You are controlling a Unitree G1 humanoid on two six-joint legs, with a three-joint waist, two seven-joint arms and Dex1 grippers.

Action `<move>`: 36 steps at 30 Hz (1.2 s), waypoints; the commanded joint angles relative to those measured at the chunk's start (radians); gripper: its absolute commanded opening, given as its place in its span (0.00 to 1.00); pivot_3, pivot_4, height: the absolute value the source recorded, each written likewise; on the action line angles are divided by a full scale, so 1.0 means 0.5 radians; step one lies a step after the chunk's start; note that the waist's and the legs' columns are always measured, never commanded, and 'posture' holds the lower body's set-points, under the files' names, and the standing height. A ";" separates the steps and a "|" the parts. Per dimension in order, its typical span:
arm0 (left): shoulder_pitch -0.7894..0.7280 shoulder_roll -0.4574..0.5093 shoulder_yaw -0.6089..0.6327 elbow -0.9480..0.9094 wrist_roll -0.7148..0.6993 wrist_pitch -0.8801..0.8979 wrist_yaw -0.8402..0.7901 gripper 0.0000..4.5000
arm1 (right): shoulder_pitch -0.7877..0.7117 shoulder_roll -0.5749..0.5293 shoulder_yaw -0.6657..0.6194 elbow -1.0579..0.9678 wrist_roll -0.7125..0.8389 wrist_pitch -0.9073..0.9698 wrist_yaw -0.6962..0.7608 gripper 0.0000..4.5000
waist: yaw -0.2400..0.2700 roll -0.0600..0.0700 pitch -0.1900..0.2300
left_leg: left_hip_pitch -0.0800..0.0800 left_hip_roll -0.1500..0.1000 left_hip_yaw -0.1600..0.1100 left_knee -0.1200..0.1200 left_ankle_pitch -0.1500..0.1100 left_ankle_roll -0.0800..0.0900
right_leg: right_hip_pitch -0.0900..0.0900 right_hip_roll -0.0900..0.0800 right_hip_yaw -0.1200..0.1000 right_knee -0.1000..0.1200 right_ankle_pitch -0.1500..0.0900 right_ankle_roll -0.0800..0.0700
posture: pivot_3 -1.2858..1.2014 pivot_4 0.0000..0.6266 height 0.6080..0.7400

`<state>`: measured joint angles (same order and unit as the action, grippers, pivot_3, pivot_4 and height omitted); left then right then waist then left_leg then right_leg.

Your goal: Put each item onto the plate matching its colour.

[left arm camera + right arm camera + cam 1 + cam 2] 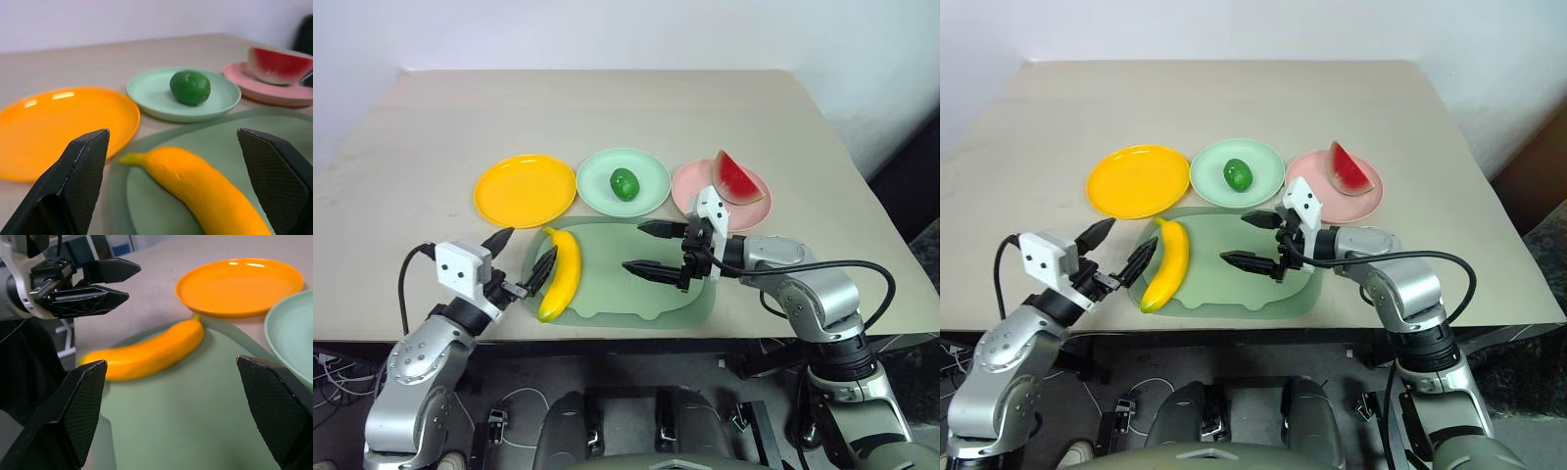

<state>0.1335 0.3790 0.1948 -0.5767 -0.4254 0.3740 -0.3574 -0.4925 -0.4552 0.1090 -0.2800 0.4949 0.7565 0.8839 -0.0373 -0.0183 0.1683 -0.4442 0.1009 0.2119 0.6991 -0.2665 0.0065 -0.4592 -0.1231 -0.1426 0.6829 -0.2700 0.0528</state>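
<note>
Banana [560, 273] alone waits on the tray [646, 304] by the table's near edge, pepper [624, 183] and melon [738, 177] sitting plated, so the left gripper [522, 261] gapes beside it while the right gripper [648, 247] hangs empty, jaws wide.
</note>
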 commanded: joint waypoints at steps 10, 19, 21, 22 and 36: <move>-0.426 -0.144 -0.175 -0.054 -0.083 0.670 0.355 0.98 | -0.057 -0.100 -0.139 0.009 0.021 -0.019 -0.120 1.00 | 0.044 -0.001 0.000 | 0.000 -0.001 0.000 0.002 0.000 0.001 | 0.001 0.000 0.000 0.000 0.000 0.000 | 0.52 0.24 0.66; -0.609 -0.177 -0.196 -0.034 -0.120 1.285 0.549 0.98 | -0.073 -0.173 -0.135 0.061 -0.026 -0.030 -0.167 1.00 | 0.048 -0.001 0.000 | 0.000 -0.001 -0.001 0.002 0.000 0.000 | 0.001 0.001 0.000 0.001 0.000 0.001 | 0.52 0.24 0.66; -0.659 -0.174 -0.198 -0.005 -0.133 1.416 0.556 0.98 | -0.086 -0.179 -0.134 0.087 -0.038 -0.029 -0.179 1.00 | 0.049 -0.001 0.000 | 0.000 -0.001 -0.001 0.002 0.001 0.000 | 0.001 0.001 0.000 0.001 0.000 0.000 | 0.52 0.24 0.66; -0.664 -0.162 -0.215 -0.007 -0.110 1.416 0.556 0.94 | -0.095 -0.177 -0.128 0.098 -0.046 -0.021 -0.188 1.00 | 0.049 -0.001 0.000 | 0.000 -0.001 -0.001 0.003 0.001 0.000 | 0.002 0.001 0.000 0.001 0.000 0.000 | 0.52 0.24 0.66; -0.714 -0.061 -0.152 -0.108 -0.176 1.407 0.407 0.33 | -0.198 -0.109 -0.082 0.252 -0.129 -0.095 -0.214 1.00 | 0.047 -0.001 -0.001 | 0.001 -0.001 -0.001 0.003 0.001 -0.001 | 0.002 0.001 0.000 0.002 0.000 0.000 | 0.52 0.24 0.66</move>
<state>-0.2107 0.3372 0.0826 -0.5923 -0.4808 1.0751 -0.1283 -0.5633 -0.5179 0.0774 -0.1489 0.4304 0.7337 0.7740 -0.0138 -0.0188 0.1679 -0.4437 0.1004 0.2116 0.7003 -0.2660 0.0060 -0.4585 -0.1227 -0.1426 0.6841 -0.2699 0.0530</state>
